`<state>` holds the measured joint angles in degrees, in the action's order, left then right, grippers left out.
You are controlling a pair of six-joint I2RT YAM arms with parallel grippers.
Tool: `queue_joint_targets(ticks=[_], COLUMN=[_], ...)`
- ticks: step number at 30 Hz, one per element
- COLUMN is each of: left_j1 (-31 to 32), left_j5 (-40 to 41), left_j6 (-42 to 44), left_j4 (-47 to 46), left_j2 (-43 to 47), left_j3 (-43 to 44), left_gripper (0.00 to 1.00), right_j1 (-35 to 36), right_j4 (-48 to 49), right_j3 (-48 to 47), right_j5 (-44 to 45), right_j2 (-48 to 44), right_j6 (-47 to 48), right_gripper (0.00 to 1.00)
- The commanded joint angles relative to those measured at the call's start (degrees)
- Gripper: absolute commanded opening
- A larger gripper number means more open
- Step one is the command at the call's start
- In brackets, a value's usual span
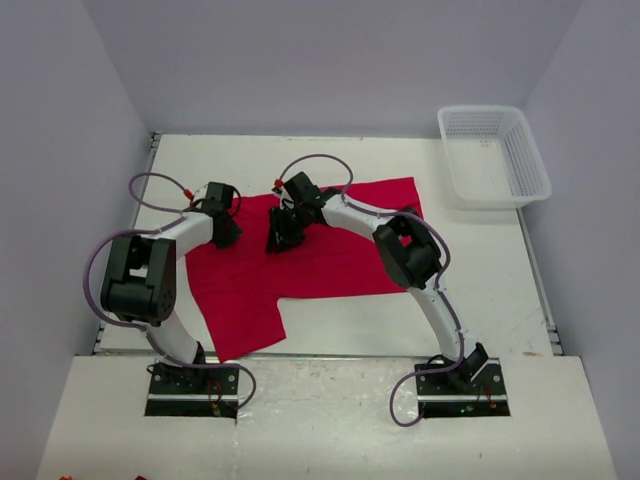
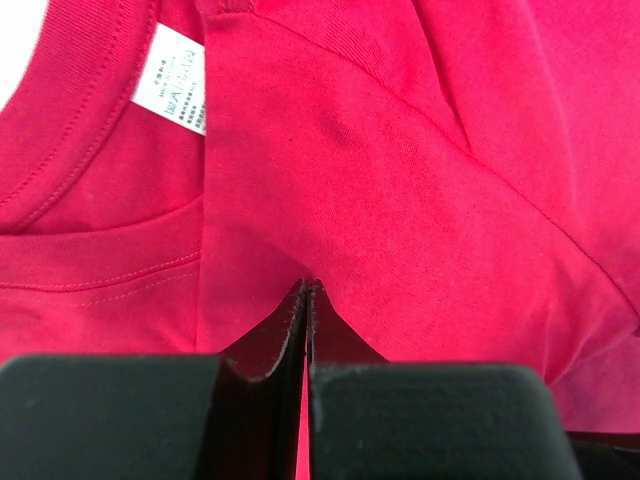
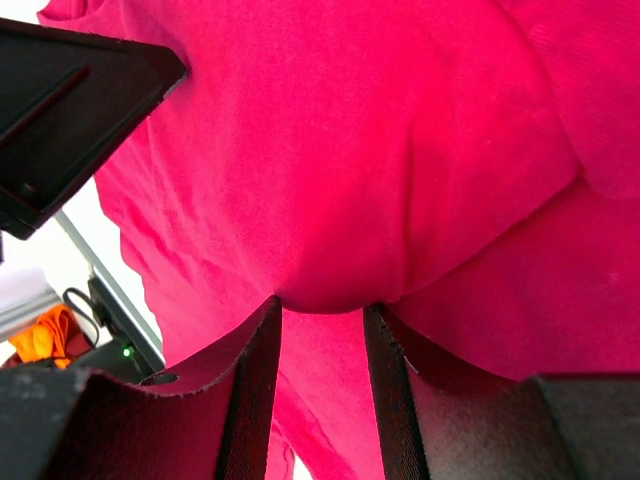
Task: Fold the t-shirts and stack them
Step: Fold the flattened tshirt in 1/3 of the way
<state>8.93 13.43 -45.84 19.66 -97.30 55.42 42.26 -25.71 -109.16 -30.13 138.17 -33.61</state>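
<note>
White arms [image 1: 440,312], black joints [image 1: 408,250], purple cables [image 1: 148,180]

T-shirt [image 1: 330,265] on the table's [image 1: 480,290] middle, basket [image 1: 480,109] near it at the far right corner.

Open tabletop [image 1: 480,290] right of t-shirt [image 1: 330,262], basket [image 1: 495,160] blocking far-right corner

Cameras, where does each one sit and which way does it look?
Top external: above, behind the arms, looking down at the table and red t-shirt; both arms show.
Left wrist: behind the left hand, facing the neck label; that hand shows, pinching cloth.
Right wrist: behind the right hand, facing bunched cloth; that hand shows, part open at a fold.
All three share the red t-shirt.
</note>
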Motion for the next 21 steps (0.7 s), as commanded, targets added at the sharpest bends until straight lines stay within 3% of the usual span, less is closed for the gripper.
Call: queue_joint_targets(ticks=[1,15,21], left_j1=[-0.5,-1.1,-1.3], left_j5=[-0.9,-1.9,-2.2], left_j6=[0.6,0.8,0.9], left_j4=[-2.4,-3.5,-3.8], left_j2=[-1.2,-1.1,-1.1], left_j3=[-0.2,-1.5,-1.8], left_gripper=[0.0,0.0,0.0], right_j1=[0.5,0.5,0.5], right_j4=[-2.8,-8.3,-8.4], right_j3=[-1.1,-4.4,-8.8], right_j5=[5.9,11.6,5.9], right_j2=[-3.3,-2.8,0.3], right_j6=[-1.2,-0.8,-0.6], right_gripper=[0.4,0.4,0.17])
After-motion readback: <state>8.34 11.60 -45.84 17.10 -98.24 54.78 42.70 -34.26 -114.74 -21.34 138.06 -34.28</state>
